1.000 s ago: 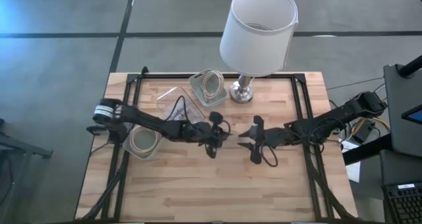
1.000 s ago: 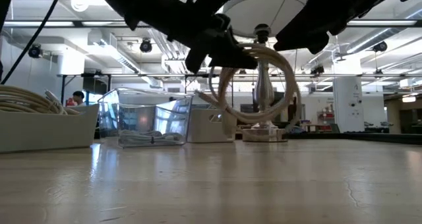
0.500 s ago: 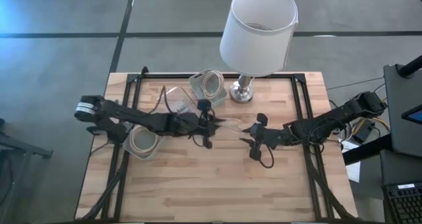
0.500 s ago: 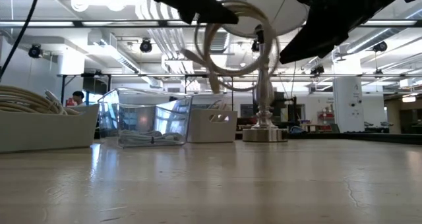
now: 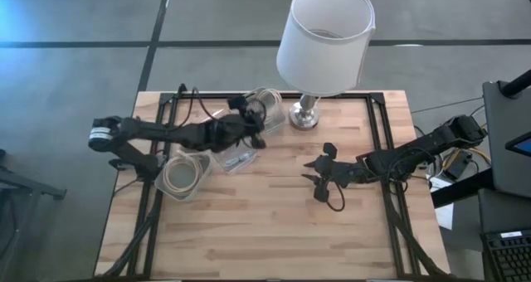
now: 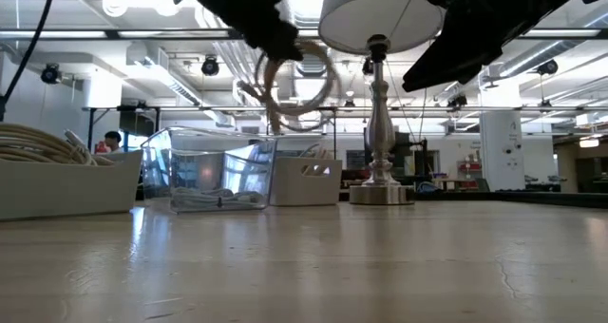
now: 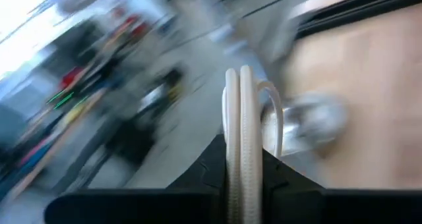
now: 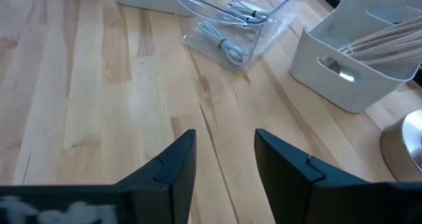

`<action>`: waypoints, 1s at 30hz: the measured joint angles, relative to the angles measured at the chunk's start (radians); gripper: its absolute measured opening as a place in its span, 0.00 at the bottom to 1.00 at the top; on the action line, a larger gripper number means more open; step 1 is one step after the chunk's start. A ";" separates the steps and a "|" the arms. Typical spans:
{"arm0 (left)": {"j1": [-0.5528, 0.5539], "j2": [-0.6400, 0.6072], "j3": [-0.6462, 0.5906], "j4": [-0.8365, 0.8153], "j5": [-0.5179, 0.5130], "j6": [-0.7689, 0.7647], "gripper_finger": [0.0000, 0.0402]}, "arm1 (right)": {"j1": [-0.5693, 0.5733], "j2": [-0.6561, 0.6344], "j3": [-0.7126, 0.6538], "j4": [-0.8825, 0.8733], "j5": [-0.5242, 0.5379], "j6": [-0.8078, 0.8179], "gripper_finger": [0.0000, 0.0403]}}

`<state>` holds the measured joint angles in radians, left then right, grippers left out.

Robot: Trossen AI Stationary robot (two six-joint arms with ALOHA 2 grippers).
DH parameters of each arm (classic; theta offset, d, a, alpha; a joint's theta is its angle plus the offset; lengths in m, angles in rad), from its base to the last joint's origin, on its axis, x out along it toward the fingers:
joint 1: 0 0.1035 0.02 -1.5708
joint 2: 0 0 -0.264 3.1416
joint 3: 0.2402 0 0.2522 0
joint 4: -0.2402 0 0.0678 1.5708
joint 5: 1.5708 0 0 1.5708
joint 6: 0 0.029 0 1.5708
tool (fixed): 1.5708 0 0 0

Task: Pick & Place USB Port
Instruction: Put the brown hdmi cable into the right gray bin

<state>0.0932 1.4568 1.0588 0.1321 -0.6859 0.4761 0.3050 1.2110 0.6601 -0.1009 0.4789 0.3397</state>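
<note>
USB cable coil (image 6: 296, 84) | your left gripper (image 5: 249, 116) clamps it aloft, beside the lamp (image 5: 323, 41) | right gripper (image 8: 224, 159) spread, empty, over counter (image 5: 274, 224)

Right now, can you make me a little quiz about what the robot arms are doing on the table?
1. True or false: the left gripper holds a coiled cable up in the air.
2. What tall thing stands at the table's far edge? A) a lamp B) a fan C) a bottle
3. Fill in: the right gripper is ____, with nothing between its fingers.

Key: 1 true. 2 A, the lamp. 3 open.
</note>
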 joint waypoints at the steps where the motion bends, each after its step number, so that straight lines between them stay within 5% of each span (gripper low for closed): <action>1: 0.016 0.004 0.000 0.002 -0.060 -0.014 0.07 | 0.000 0.000 0.000 0.000 0.000 -0.001 0.36; 4: 0.069 0.017 0.000 0.001 -0.176 -0.104 0.07 | 0.000 0.000 0.000 0.000 0.000 -0.002 0.35; 13: 0.181 0.149 0.000 0.113 -0.178 -0.341 0.06 | 0.000 0.000 0.000 0.003 0.000 -0.003 0.35; 18: 0.187 0.240 0.000 0.195 -0.340 -0.347 0.06 | 0.000 0.000 0.000 0.003 0.000 -0.003 0.35; 30: 0.189 0.398 0.084 0.226 -0.180 -0.349 0.20 | 0.000 0.001 0.000 0.002 -0.005 -0.003 0.35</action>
<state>0.2821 1.8545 1.1426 0.3580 -0.8659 0.1268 0.3050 1.2121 0.6601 -0.0990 0.4736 0.3370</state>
